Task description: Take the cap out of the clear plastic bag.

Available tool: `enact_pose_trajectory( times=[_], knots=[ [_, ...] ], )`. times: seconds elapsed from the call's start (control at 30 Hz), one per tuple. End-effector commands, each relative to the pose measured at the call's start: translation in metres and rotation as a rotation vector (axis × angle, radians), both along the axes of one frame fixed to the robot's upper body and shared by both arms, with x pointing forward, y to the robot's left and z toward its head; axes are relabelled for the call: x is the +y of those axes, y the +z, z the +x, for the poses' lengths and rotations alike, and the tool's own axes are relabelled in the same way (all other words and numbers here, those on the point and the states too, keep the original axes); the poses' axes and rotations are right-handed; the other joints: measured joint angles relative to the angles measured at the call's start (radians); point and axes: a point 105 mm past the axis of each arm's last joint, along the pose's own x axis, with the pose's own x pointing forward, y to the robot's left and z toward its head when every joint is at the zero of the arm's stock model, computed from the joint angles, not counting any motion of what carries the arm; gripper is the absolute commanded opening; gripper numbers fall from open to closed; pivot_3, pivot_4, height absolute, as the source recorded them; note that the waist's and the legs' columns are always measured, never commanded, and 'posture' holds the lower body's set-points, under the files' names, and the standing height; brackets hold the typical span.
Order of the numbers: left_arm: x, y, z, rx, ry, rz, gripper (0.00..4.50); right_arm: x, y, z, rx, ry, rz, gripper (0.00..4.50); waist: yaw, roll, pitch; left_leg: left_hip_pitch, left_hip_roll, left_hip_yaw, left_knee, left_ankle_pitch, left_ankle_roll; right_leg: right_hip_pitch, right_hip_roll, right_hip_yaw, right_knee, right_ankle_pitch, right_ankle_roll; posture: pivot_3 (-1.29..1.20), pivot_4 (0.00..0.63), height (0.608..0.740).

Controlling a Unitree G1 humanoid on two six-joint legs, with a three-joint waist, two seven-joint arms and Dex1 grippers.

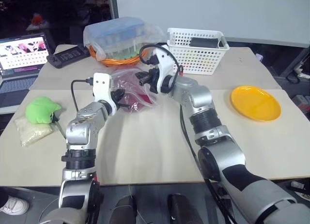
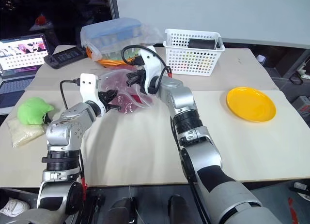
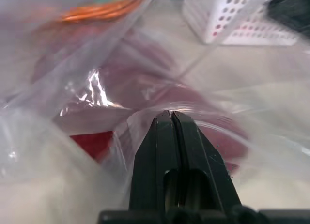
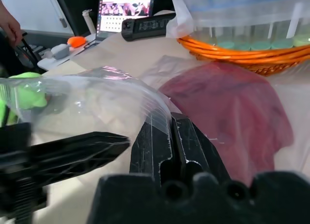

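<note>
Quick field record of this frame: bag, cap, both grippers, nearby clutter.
bag: clear plastic bag on the table, mouth held up, pinched at two spots
cap: maroon cap inside the bag
left gripper: shut on bag film
right gripper: shut on bag film
nearby: orange basket, white basket, yellow plate, green lump

From my remote seat this reads as a robotics lab or test room: a plain beige table (image 1: pixel 145 146) set against a blank white wall (image 1: pixel 218 11), an open laptop (image 1: pixel 22 57) at ten o'clock, loose cables (image 1: pixel 300 71) trailing off at three o'clock.
</note>
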Motion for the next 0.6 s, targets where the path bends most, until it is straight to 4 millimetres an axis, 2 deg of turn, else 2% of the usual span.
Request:
enact_pose_trajectory(
  times=[0.03, 0.1, 0.17, 0.23, 0.33, 0.47, 0.6],
  knots=[
    [0.004, 0.019, 0.014, -0.076, 0.019, -0.001, 0.04, -0.002, 0.015, -0.004, -0.046, 0.001, 0.025, 0.0, 0.001, 0.0, 0.0, 0.0, 0.0, 0.0, 0.0, 0.0, 0.0, 0.0, 0.0, 0.0, 0.0, 0.0, 0.0, 0.0, 0.15, 0.73],
    [0.001, 0.006, 0.018, -0.011, 0.002, -0.027, 0.04, -0.002, 0.016, -0.005, -0.046, 0.0, 0.025, 0.0, 0.001, 0.0, 0.0, 0.0, 0.0, 0.0, 0.0, 0.0, 0.0, 0.0, 0.0, 0.0, 0.0, 0.0, 0.0, 0.0, 0.15, 0.73],
    [-0.007, -0.018, 0.014, 0.123, -0.053, -0.04, 0.04, -0.001, 0.016, -0.006, -0.048, 0.0, 0.027, 0.0, 0.0, 0.0, 0.0, 0.0, 0.0, 0.0, 0.0, 0.0, 0.0, 0.0, 0.0, 0.0, 0.0, 0.0, 0.0, 0.0, 0.15, 0.73],
    [-0.021, -0.037, -0.004, 0.245, -0.173, -0.035, 0.04, -0.001, 0.017, -0.007, -0.049, 0.001, 0.03, 0.0, -0.004, 0.0, 0.0, 0.0, 0.0, 0.0, 0.0, 0.0, 0.0, 0.0, 0.0, 0.0, 0.0, 0.0, 0.0, 0.0, 0.15, 0.73],
    [-0.034, -0.061, -0.048, 0.428, -0.338, -0.044, 0.04, 0.0, 0.017, -0.007, -0.049, 0.0, 0.035, 0.0, -0.014, 0.0, 0.0, 0.0, 0.0, 0.0, 0.0, 0.0, 0.0, 0.0, 0.0, 0.0, 0.001, 0.0, 0.001, 0.0, 0.15, 0.73],
    [-0.015, -0.08, -0.089, 0.56, -0.329, -0.02, 0.04, 0.001, 0.016, -0.008, -0.046, 0.0, 0.042, 0.0, -0.025, 0.0, 0.0, 0.0, 0.001, -0.001, -0.001, 0.0, 0.0, -0.001, 0.0, 0.0, 0.001, 0.0, 0.001, 0.0, 0.15, 0.73],
    [0.01, -0.082, -0.117, 0.615, -0.237, -0.026, 0.04, 0.003, 0.014, -0.008, -0.04, 0.003, 0.045, 0.0, -0.027, 0.0, 0.0, 0.002, 0.001, -0.001, -0.001, 0.0, 0.0, 0.0, 0.0, 0.0, 0.002, 0.0, 0.0, 0.0, 0.15, 0.73]
  ],
)
